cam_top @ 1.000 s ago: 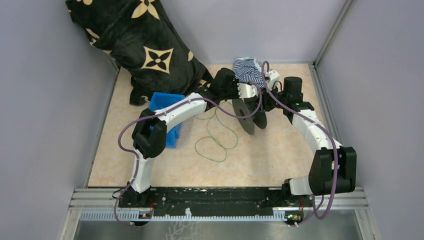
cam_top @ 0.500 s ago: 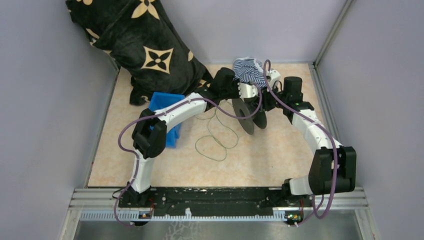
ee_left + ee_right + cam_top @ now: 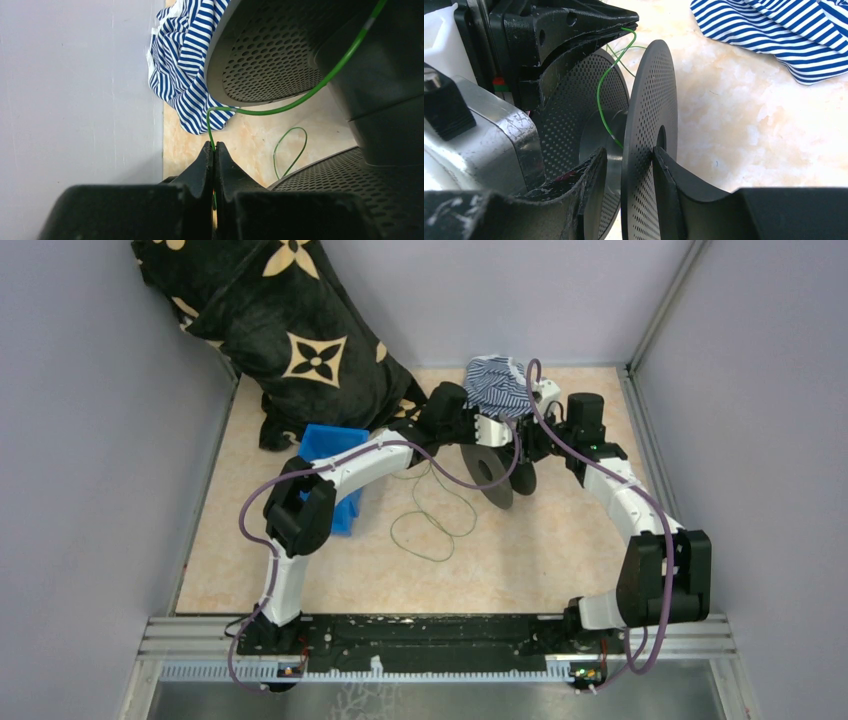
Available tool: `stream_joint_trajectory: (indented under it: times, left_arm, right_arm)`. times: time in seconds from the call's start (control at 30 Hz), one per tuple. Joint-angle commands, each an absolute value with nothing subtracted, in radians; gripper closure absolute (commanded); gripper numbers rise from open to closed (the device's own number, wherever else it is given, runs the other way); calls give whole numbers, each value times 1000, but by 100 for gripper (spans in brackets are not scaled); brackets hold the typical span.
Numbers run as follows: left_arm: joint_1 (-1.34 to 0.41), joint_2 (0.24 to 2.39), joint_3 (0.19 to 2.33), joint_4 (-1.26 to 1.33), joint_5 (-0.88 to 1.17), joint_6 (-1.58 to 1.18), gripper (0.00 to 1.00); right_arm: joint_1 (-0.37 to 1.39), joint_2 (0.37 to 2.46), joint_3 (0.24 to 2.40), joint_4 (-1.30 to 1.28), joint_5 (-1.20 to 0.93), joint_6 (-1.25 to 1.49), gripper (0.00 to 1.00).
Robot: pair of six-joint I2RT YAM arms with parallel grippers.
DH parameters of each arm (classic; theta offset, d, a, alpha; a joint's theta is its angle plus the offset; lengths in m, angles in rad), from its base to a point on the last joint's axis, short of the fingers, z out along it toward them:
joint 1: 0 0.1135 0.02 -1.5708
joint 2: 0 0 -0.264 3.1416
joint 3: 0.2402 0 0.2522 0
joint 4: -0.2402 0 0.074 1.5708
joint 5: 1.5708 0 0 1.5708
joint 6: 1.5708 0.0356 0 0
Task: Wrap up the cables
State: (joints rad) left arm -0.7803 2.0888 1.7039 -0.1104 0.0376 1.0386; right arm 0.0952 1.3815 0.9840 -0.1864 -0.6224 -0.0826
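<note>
Green cable [image 3: 432, 525] lies in loose loops near the middle of the table [image 3: 560, 560], just left of the spool [image 3: 490, 475]. The spool stands on edge toward the far edge. From the loops a strand rises to the left gripper [image 3: 214, 150], whose jaws are pressed together on the cable [image 3: 300, 100]. The left wrist view shows the wire entering between the closed tips. Beyond the tips it bends and runs across to the spool's hub, between the two perforated flanges [image 3: 649, 100].

The right gripper [image 3: 629, 152] straddles the nearer flange, one finger on each face. The outer finger [image 3: 664, 165] touches the disc, while a narrow gap shows beside the inner one. Whether the flange is actually clamped cannot be told.

A striped cloth [image 3: 500, 380] lies at the far edge, behind both grippers. A blue bin [image 3: 325, 440] sits toward the left edge, partly under the left arm. A dark patterned blanket [image 3: 280, 330] fills the far left corner.
</note>
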Motion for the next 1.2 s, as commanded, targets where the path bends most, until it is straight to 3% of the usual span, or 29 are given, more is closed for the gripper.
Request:
stream_joint_trajectory:
  times: [0.0, 1.17]
  left_arm:
    - [-768, 2064, 1685, -89, 78, 1082, 100]
    - [-784, 2117, 1809, -160, 112, 1063, 100]
  right_arm:
    - [92, 1382, 1028, -146, -658, -78, 61]
    - [92, 1394, 1035, -122, -572, -4, 61]
